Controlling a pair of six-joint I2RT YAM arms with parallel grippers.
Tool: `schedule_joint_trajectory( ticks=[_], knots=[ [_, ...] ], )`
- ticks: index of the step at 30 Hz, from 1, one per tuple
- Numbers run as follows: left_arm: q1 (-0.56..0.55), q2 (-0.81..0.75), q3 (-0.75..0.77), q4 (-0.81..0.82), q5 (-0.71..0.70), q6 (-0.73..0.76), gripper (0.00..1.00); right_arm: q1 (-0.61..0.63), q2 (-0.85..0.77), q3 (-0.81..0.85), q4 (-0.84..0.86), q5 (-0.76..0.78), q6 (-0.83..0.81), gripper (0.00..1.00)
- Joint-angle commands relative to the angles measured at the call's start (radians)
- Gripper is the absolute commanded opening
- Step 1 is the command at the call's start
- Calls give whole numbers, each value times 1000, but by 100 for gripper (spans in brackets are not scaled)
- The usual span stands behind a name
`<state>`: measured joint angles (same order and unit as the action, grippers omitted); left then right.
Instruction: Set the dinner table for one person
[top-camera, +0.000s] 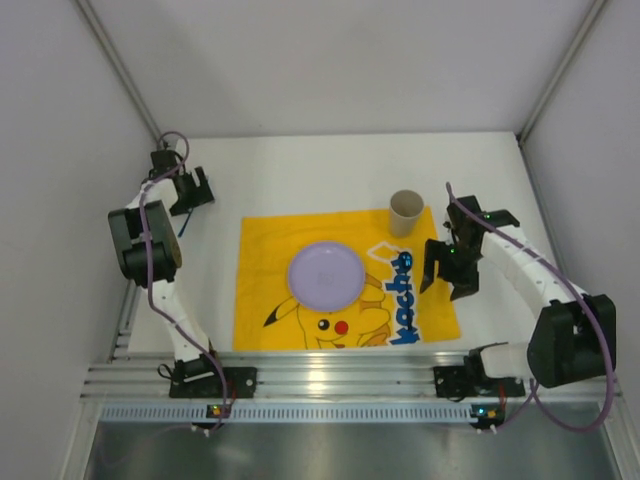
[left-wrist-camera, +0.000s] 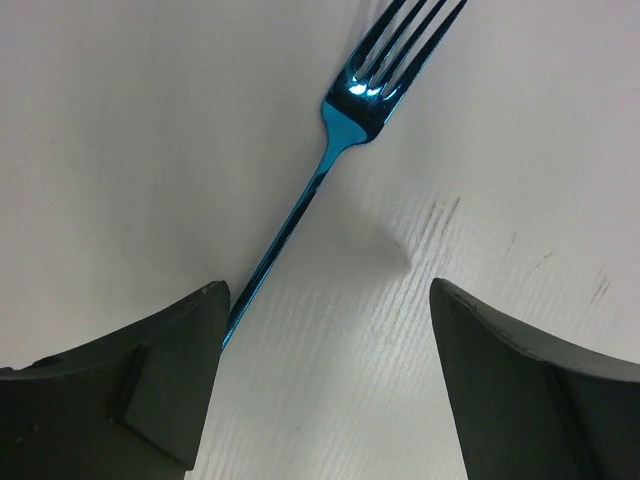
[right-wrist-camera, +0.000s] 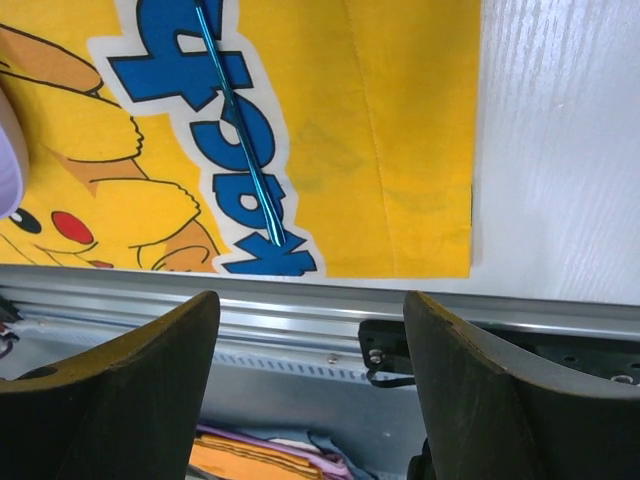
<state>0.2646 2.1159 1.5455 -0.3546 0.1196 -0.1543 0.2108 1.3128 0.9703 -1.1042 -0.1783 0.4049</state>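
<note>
the white bench (top-camera: 300, 165) spreads under and around the yellow mat (top-camera: 262, 290). left of the mat, the left end effector (left-wrist-camera: 327, 290) gapes wide over a blue fork (left-wrist-camera: 335, 150). above the mat's right edge the right end effector (right-wrist-camera: 310, 297) hangs released, grasping nothing. a purple plate (top-camera: 325, 275) sits mid-mat.

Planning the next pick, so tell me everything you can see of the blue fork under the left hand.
The fork is shiny, mirror-like blue metal, in one piece. Its tines run out of the top of the left wrist view; the neck narrows into a slim handle slanting down-left, whose end vanishes behind one finger of the open left hand. It lies flat on the white dinner table; whether that finger touches it cannot be told.
</note>
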Motion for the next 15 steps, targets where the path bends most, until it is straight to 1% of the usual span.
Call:
schedule_joint_trajectory(
  ticks=[1,4,6,7,8,9,10,11,14,15],
  knots=[
    [7,30,-4,-15,38,-2,86,-13,19,42,6,8,-32,75],
    [7,105,50,-47,19,-17,78,-14,29,51,6,8,-50,74],
    [5,131,94,-59,-4,-27,63,-19,34,59,4,7,-57,74],
    [5,147,117,-75,-27,-28,53,-21,36,62,3,5,-66,74],
    [5,179,142,-111,-34,-27,47,-22,39,64,3,5,-70,74],
    [4,194,192,-130,-46,-25,37,-25,42,68,-2,5,-77,73],
    [5,210,214,-151,-58,-25,33,-28,45,68,-2,5,-86,73],
    [4,228,231,-180,-87,-19,30,-30,43,68,-2,7,-89,73],
    [5,237,248,-193,-110,-22,9,-34,48,67,4,-16,-89,73],
    [5,236,242,-199,-144,-28,1,-36,52,67,9,-23,-90,73]
  ],
)
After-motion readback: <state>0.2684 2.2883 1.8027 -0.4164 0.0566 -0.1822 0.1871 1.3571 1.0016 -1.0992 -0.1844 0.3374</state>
